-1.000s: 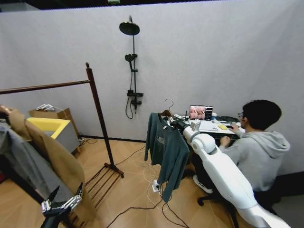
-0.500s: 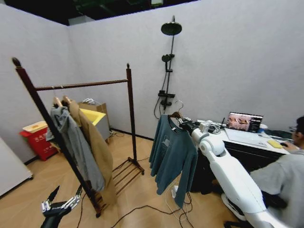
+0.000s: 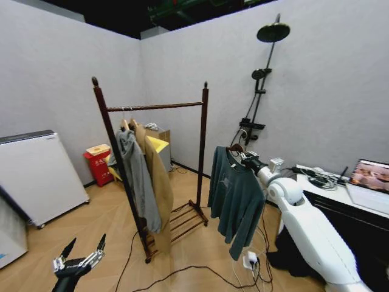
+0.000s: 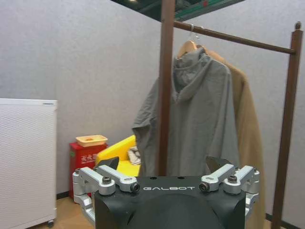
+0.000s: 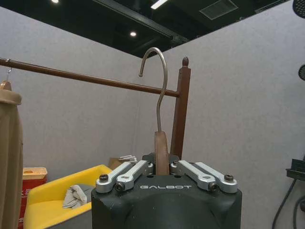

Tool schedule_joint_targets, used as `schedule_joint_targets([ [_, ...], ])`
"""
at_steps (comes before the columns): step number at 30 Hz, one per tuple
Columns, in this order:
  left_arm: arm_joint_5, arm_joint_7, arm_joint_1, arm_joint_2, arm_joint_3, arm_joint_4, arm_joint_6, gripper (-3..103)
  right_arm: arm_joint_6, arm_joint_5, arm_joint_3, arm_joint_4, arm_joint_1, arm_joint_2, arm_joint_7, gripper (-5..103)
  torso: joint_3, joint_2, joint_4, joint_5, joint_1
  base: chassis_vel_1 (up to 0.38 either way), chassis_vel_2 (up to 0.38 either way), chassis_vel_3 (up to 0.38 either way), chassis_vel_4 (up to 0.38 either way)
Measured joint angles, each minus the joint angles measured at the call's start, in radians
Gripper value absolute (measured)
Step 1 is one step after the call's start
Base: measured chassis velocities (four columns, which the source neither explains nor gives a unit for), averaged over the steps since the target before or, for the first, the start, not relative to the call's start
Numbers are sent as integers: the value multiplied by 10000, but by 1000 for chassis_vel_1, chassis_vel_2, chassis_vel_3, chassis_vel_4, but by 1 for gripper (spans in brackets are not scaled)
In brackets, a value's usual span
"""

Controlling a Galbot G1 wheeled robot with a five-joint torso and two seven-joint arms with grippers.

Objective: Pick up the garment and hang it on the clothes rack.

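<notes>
- Camera view has swung left since the earlier frames; the clothes rack (image 3: 155, 107) now stands centred ahead
- Right gripper (image 3: 246, 157) stays clenched on the garment (image 3: 236, 198) hanger, near the rack's right post
- Left gripper (image 3: 79, 263) released, low
- Hanging not yet done

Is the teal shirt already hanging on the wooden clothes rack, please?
No; in the head view the teal shirt hangs from its hanger in the right gripper, apart from the clothes rack, whose bar carries a grey hoodie and tan coat.
</notes>
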Motion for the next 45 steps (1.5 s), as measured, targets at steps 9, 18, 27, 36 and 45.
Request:
schedule_joint_targets([
  [9, 0, 0, -1, 0, 0, 0, 0, 100, 138, -42, 263, 80, -224, -72, -258, 10, 0, 0, -8, -3, 0, 28, 27, 29, 25],
  [18, 0, 0, 0, 0, 0, 0, 0, 100, 160, -116, 125, 326, -371, 99, -227, 10, -1, 1, -5, -2, -2, -9, 12, 14, -11],
  [27, 0, 0, 0, 0, 0, 0, 0, 100, 150, -121, 37, 518, -447, 176, -156, 10, 1, -2, -3, -3, 3, -85, 91, 100, -96],
  [36, 0, 0, 0, 0, 0, 0, 0, 100, 100, -115, 28, 566, -463, 161, -128, 10, 0, 0, -4, -2, 0, -69, 77, 85, -76],
  [45, 0, 0, -1, 0, 0, 0, 0, 100, 80, -140, -50, 508, -437, 234, -110, 10, 1, -1, -4, -2, 1, -64, 100, 100, -71],
])
